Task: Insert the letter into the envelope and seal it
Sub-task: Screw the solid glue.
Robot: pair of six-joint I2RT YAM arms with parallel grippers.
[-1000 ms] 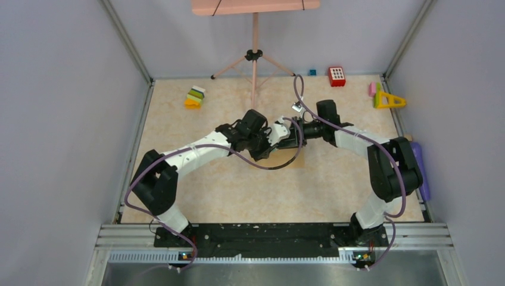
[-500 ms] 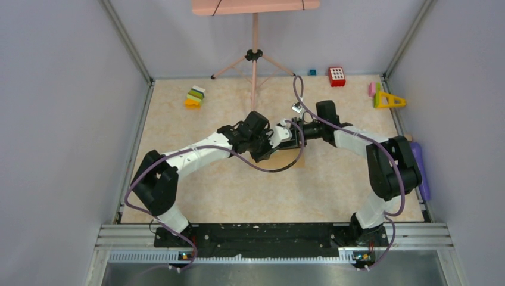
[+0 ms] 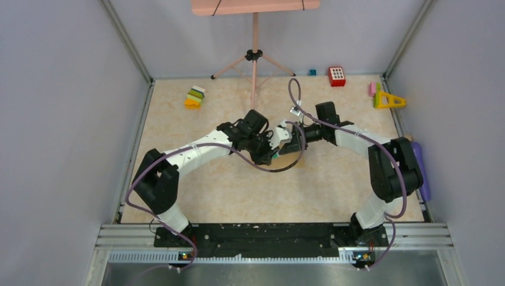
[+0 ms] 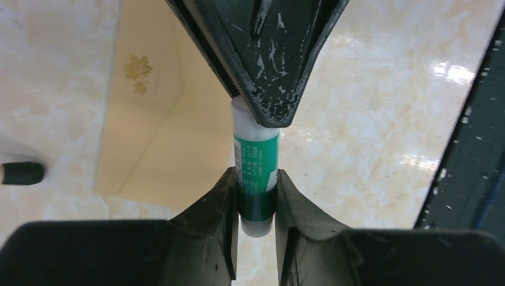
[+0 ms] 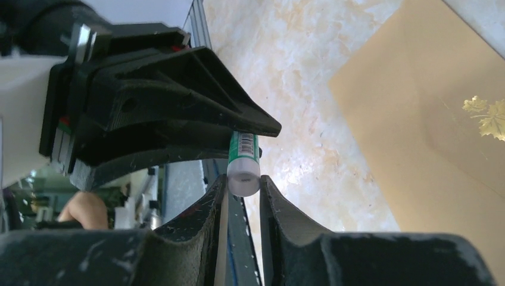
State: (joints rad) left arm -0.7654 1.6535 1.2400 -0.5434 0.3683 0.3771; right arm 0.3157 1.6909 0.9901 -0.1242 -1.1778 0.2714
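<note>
A green glue stick (image 4: 256, 156) with white ends hangs above the table between both grippers. My left gripper (image 4: 257, 176) is shut on its green body. My right gripper (image 5: 244, 181) is shut on the white end (image 5: 243, 177) of the stick, facing the left one head-on. The brown envelope (image 4: 156, 140) lies flat on the table just below and beside them, its gold leaf mark (image 4: 138, 71) showing. In the right wrist view the envelope (image 5: 417, 131) fills the right side. The letter is not in view. From the top view the two grippers meet at mid-table (image 3: 275, 146).
A small dark cylinder (image 4: 21, 173) lies on the table left of the envelope. Toy blocks (image 3: 195, 97), a red block (image 3: 336, 76) and a yellow triangle (image 3: 390, 100) sit along the back. A tripod (image 3: 254, 56) stands at the back centre. A purple object (image 3: 419, 167) lies at the right edge.
My right gripper's jaws have narrowed onto the white end of the glue stick. Both wrists have shifted slightly back toward my base; the left grip is unchanged.
</note>
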